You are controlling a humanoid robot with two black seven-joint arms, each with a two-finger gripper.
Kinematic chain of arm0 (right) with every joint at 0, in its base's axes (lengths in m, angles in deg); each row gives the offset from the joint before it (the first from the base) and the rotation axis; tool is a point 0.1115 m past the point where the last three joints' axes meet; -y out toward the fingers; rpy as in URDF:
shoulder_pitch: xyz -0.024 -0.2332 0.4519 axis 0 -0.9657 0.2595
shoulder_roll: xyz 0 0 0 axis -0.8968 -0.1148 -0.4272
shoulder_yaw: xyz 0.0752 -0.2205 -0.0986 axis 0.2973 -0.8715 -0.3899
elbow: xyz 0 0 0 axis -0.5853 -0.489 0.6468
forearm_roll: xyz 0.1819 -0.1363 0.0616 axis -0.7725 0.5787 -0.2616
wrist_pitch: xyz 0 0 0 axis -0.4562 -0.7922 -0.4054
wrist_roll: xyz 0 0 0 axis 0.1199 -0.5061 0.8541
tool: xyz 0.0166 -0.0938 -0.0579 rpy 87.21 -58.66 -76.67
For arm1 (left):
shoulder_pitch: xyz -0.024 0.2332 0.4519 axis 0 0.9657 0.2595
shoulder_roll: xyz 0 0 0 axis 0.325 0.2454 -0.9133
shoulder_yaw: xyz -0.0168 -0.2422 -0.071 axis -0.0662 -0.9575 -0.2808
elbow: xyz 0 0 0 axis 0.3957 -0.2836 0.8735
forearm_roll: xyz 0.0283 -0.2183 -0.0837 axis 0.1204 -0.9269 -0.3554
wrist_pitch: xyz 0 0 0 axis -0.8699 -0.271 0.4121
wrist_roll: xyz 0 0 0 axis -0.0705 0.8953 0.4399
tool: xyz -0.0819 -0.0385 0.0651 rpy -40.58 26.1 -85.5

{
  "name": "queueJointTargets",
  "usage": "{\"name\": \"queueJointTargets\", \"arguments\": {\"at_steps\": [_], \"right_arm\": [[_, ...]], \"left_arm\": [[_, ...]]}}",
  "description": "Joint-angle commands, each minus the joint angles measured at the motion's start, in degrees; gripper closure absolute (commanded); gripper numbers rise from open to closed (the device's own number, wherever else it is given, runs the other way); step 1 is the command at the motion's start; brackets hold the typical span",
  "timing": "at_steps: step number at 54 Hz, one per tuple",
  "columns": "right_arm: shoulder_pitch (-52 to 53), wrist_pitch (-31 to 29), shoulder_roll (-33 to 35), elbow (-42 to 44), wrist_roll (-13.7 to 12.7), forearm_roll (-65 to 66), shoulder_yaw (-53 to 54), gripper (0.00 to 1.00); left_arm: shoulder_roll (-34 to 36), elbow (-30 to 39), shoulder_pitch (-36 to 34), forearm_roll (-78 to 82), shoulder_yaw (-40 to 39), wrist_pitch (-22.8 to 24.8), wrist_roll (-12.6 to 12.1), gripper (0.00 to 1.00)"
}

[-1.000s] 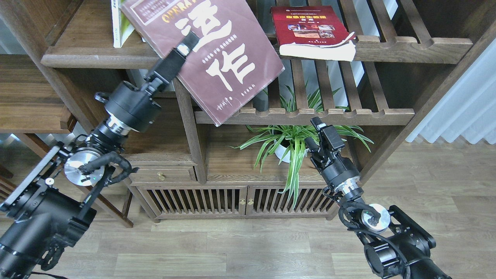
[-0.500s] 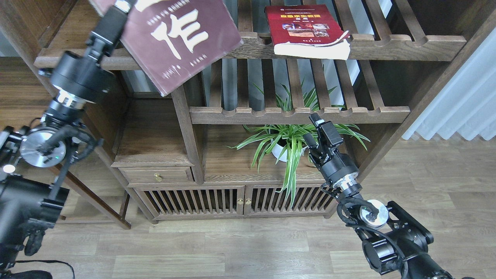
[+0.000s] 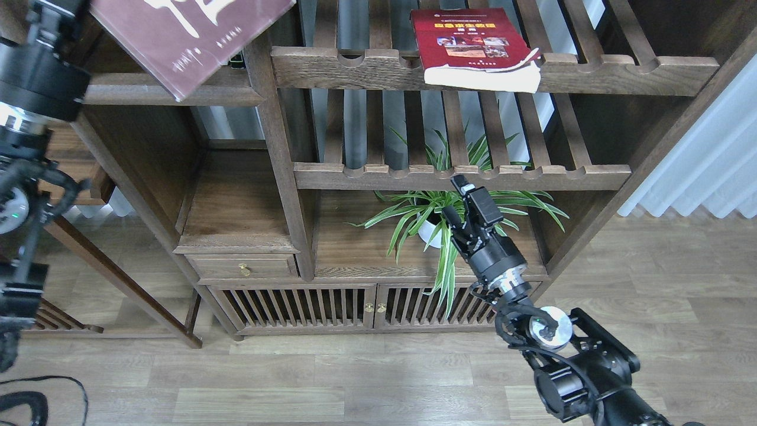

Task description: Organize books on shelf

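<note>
Head view of a dark wood bookcase. Top left, the maroon book (image 3: 189, 41) tilts over the front edge of the solid shelf (image 3: 171, 94); only its lower corner shows, w/ part of a big white character and a small line of white print too fine to read. Our left arm (image 3: 35, 71) rises along the left edge and its end effector is cut off by the frame top, so we can't tell if it grips the book. Top right, the red book (image 3: 473, 44) lies flat on a slatted rack (image 3: 591, 68), its pages overhanging the notched front rail; yellow title and small photos on the cover, text prob. Chinese but too small to read. Our right end effector (image 3: 458, 198) hovers lower centre, just in front of a potted spider plant (image 3: 432, 219), fingers a bit apart and holding nothing.
</note>
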Motion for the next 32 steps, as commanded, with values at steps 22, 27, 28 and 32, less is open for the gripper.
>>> {"name": "queueJointTargets", "arguments": {"at_steps": [22,27,28,32], "right_arm": [[0.0,0.0,-0.5,-0.6,0.0,0.1,-4.7,0.01],[0.0,0.0,-0.5,-0.7,0.0,0.1,-5.7,0.01],[0.0,0.0,-0.5,-0.7,0.0,0.1,-5.9,0.01],[0.0,0.0,-0.5,-0.7,0.0,0.1,-6.7,0.01]], "left_arm": [[3.4,-0.1,-0.2,4.1,-7.7,0.0,-7.2,0.96],[3.4,-0.1,-0.3,5.4,-9.2,0.0,-8.0,0.96],[3.5,-0.1,-0.3,5.5,-9.5,0.0,-8.1,0.96],[3.6,-0.1,-0.2,7.1,-10.5,0.0,-9.0,0.97]]}}
